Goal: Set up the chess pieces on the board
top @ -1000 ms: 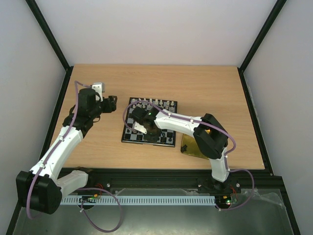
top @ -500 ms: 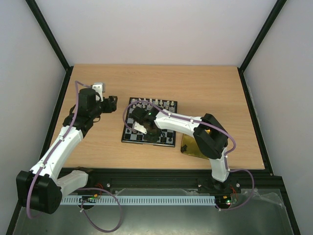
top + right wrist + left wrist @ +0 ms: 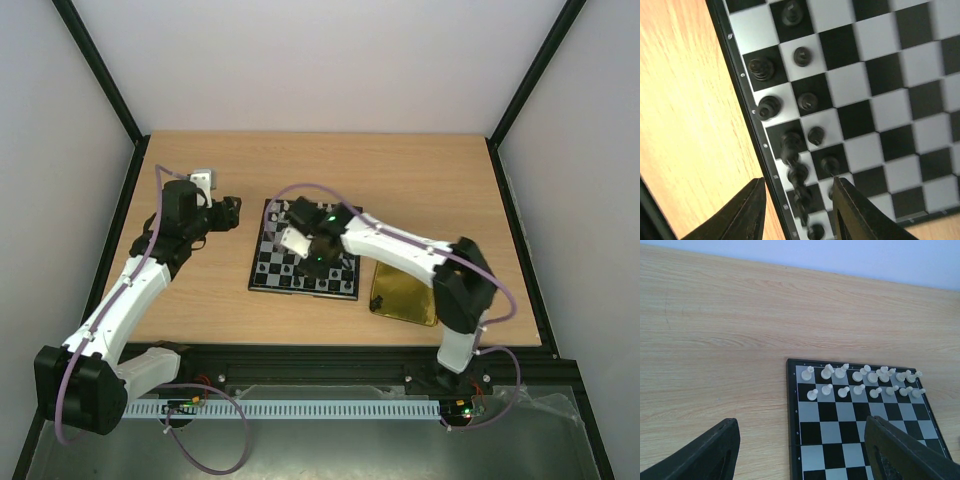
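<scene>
Wood table (image 3: 420,180) has bare room left of and beyond the board (image 3: 290,281), which sits mid-table with the gold tray (image 3: 402,298) just off its near-right corner. Spread and empty, the left gripper (image 3: 800,425) hangs over wood beside the board's left rim; the right gripper (image 3: 799,190) is also spread and empty, above the black side's rim. Far side, the white pieces (image 3: 860,382) look fully set in two rows. The black pieces (image 3: 802,102) partly fill two near rows, blurred end uncountable, so probably nearly done.
</scene>
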You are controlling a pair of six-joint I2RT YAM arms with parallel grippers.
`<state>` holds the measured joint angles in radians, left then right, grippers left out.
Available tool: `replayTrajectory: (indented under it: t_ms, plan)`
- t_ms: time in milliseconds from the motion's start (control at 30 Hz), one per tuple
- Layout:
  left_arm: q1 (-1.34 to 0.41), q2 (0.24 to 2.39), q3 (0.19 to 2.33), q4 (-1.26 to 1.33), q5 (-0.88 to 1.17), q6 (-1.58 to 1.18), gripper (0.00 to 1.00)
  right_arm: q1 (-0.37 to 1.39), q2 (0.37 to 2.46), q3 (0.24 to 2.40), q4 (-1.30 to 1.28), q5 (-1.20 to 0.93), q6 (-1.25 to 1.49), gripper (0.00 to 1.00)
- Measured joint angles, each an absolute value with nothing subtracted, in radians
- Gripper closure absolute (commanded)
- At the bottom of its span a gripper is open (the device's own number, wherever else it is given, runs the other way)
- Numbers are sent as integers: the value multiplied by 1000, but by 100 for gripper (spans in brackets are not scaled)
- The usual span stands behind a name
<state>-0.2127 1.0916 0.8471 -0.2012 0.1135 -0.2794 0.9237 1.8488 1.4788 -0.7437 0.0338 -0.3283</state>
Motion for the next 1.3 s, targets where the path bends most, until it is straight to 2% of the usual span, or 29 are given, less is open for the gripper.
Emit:
replayTrajectory:
  t_ms: [300, 467, 700, 933, 1300]
  plan:
    - [-213, 1092, 847, -201, 133, -278, 30, 638, 1473, 1279, -690, -126, -329, 66]
    - [-213, 1094, 847, -201, 143, -276, 30, 528, 1359, 1144, -707, -175, -447, 71]
    - [-213, 1094, 847, -201, 153, -276, 30, 523, 1256, 923, -686, -133, -688, 72]
    - [-213, 1094, 847, -201, 157, -276, 30, 525, 1264, 812, -655, -86, -902, 69]
    - [-213, 1099, 847, -201, 157, -276, 30, 648, 1324, 708, -566, 30, -1010, 68]
